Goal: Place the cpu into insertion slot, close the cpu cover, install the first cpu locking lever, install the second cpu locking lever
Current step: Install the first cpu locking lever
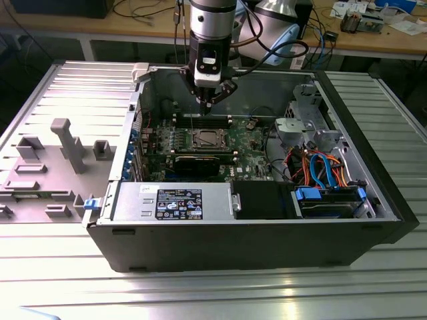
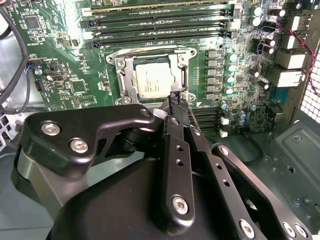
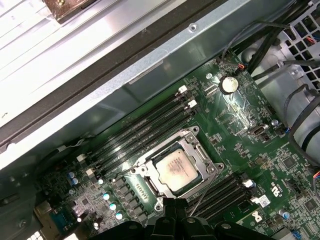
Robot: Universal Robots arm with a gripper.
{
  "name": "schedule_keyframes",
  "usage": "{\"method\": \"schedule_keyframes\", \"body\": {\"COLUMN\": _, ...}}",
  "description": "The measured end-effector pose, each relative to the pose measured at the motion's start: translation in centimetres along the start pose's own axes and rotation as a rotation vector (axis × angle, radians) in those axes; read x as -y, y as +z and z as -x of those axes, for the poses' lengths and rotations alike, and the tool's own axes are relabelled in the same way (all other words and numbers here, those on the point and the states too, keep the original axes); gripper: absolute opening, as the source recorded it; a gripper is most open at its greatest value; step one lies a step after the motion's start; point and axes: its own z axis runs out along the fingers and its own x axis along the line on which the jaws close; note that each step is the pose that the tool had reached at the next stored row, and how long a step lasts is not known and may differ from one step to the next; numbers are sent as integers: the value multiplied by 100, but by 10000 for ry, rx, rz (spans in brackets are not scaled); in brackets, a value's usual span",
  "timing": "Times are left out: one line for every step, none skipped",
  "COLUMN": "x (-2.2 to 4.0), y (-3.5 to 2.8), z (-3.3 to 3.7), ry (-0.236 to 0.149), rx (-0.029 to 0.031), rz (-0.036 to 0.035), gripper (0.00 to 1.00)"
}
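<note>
Black gripper [image 1: 208, 102] hangs above open dark computer case [image 1: 233, 243], fingers pinched together, empty; beneath, silvery square cpu [image 3: 175, 169] lies framed by thin silver metal cpu cover [image 3: 202, 152].

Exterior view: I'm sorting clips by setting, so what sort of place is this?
Probably a robotics lab or workshop: an open black desktop computer case lies on a ribbed silver metal table, a grey robot arm hangs over it, and a long wooden workbench strewn with cables stands behind.
</note>
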Motion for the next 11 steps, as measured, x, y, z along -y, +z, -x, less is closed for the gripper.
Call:
{"method": "schedule_keyframes", "body": {"x": 0, "y": 0, "z": 0, "ry": -63, "rx": 2, "rz": -1, "gripper": 11}}
{"method": "schedule_keyframes", "body": {"x": 0, "y": 0, "z": 0, "ry": -151, "rx": 2, "rz": -2, "gripper": 11}}
{"method": "schedule_keyframes", "body": {"x": 0, "y": 0, "z": 0, "ry": -298, "rx": 4, "rz": -4, "gripper": 11}}
{"method": "schedule_keyframes", "body": {"x": 0, "y": 0, "z": 0, "ry": -421, "rx": 6, "rz": -5, "gripper": 11}}
{"method": "schedule_keyframes", "body": {"x": 3, "y": 2, "z": -3, "ry": -558, "rx": 8, "rz": -4, "gripper": 11}}
{"method": "schedule_keyframes", "body": {"x": 9, "y": 3, "z": -10, "ry": -621, "rx": 10, "rz": -2, "gripper": 11}}
{"method": "schedule_keyframes", "body": {"x": 16, "y": 2, "z": -15, "ry": -648, "rx": 12, "rz": -4, "gripper": 11}}
{"method": "schedule_keyframes", "body": {"x": 21, "y": 3, "z": -18, "ry": -672, "rx": 13, "rz": -4, "gripper": 11}}
{"method": "schedule_keyframes", "body": {"x": 31, "y": 3, "z": -23, "ry": -715, "rx": 16, "rz": -2, "gripper": 11}}
{"method": "schedule_keyframes", "body": {"x": 36, "y": 4, "z": -27, "ry": -750, "rx": 18, "rz": 0, "gripper": 11}}
{"method": "schedule_keyframes", "body": {"x": 38, "y": 4, "z": -30, "ry": -778, "rx": 20, "rz": -1, "gripper": 11}}
